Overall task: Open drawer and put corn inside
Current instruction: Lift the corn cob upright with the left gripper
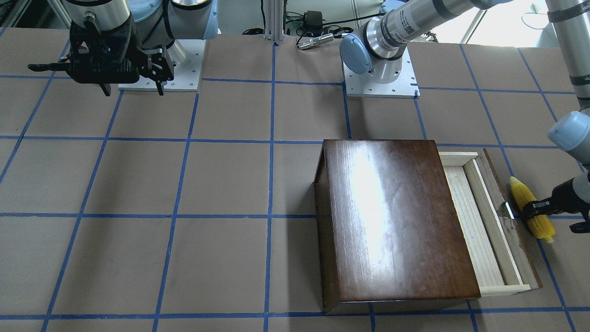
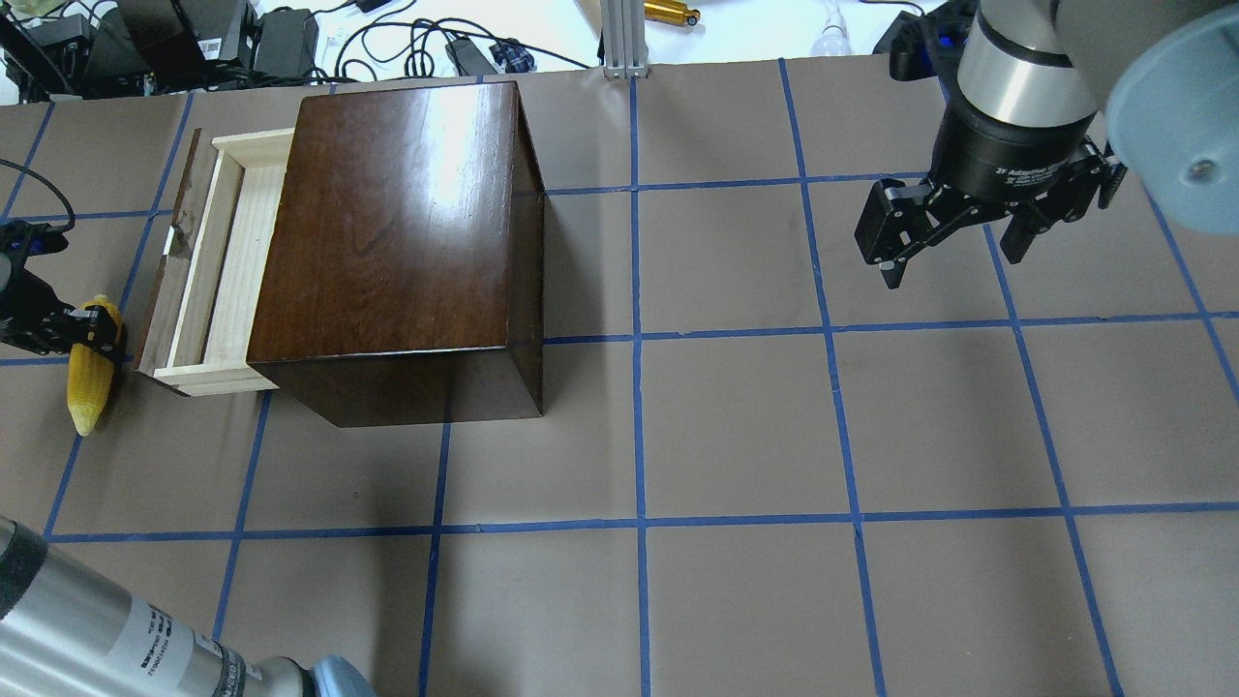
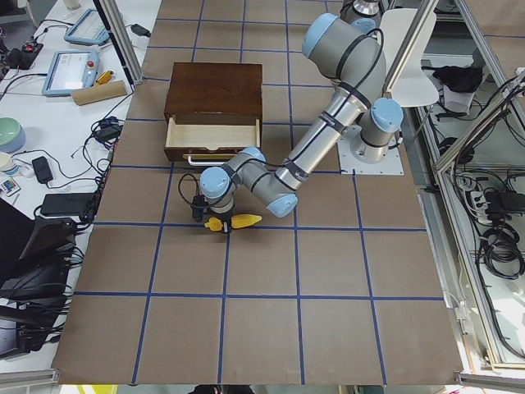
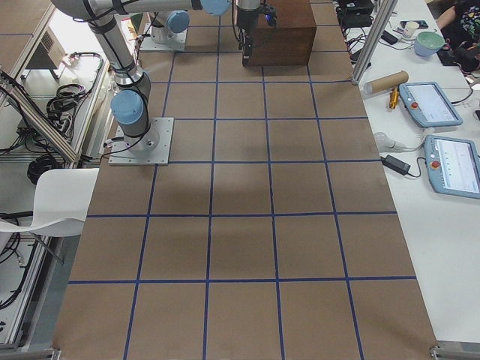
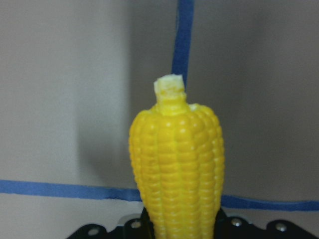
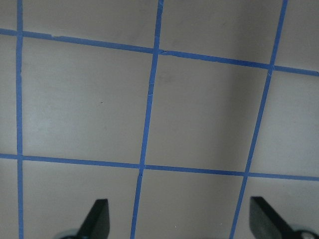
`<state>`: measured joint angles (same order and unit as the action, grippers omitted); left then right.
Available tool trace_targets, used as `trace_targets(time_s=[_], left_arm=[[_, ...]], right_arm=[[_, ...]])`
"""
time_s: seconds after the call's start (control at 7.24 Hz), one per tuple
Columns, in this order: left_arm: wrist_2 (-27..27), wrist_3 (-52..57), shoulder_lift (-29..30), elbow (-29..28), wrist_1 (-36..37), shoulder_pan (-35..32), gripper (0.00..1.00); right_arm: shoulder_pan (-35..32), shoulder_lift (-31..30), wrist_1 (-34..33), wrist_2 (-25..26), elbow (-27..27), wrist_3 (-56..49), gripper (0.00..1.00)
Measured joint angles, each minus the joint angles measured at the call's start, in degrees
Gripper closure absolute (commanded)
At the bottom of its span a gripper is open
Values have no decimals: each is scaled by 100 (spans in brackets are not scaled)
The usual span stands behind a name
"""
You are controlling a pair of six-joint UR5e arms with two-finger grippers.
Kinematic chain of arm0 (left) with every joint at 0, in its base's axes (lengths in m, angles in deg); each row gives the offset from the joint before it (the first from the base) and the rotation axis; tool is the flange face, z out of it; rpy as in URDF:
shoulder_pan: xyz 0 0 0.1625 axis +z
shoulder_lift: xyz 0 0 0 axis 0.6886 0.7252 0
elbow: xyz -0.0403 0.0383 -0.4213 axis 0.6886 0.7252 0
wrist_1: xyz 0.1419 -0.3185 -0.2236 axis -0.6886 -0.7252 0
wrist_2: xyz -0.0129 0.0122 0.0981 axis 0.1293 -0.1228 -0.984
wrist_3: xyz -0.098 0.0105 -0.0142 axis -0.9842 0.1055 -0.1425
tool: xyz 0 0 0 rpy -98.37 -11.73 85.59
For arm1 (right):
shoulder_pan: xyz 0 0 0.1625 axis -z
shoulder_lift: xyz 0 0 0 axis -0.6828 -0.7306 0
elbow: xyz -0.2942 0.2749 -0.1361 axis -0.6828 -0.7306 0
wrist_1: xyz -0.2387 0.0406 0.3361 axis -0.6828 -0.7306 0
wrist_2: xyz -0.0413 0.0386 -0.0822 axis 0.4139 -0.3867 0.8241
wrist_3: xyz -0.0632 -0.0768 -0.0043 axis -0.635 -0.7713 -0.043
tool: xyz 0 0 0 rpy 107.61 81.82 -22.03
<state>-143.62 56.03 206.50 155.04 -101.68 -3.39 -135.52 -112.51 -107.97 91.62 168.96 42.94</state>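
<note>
Corn (image 2: 85, 387) | clamped in left pincer (image 2: 95, 331) | just outside open drawer (image 1: 465, 216) front

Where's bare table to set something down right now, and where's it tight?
Free: the wide stretch of table between the box and the right gripper, plus the squares on the robot's side of the box. The open drawer shows bare wood. Tight: beside the drawer front, where the left gripper holds the corn.

White lettering on the black collar above the right gripper (image 2: 951, 266) begins "2F Adaptive" — the rest is too small to read. A label (image 1: 407, 26) on the left arm (image 1: 431, 13) carries a square code and fine print — illegible.
</note>
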Motion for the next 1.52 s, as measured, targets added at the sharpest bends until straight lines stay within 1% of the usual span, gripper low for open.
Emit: trace_targets(time_s=[0.41,0.69,0.97,1.24,1.52], left_arm=[[-13,13,-79,-34,0,-8,100],[-21,10,-437,-109,-175,-31,100],[43,13,-1043,-216,-802,-56,100],[334,16,-1599,-353,-1482,-106,100],[519,-3,-1902,-372,-1767,-243,100]], right_arm=[[0,0,0,0,0,0,0],[0,0,0,0,0,0,0],[0,-1,0,0,0,0,0],[0,-2,0,0,0,0,0],[0,-2,0,0,0,0,0]])
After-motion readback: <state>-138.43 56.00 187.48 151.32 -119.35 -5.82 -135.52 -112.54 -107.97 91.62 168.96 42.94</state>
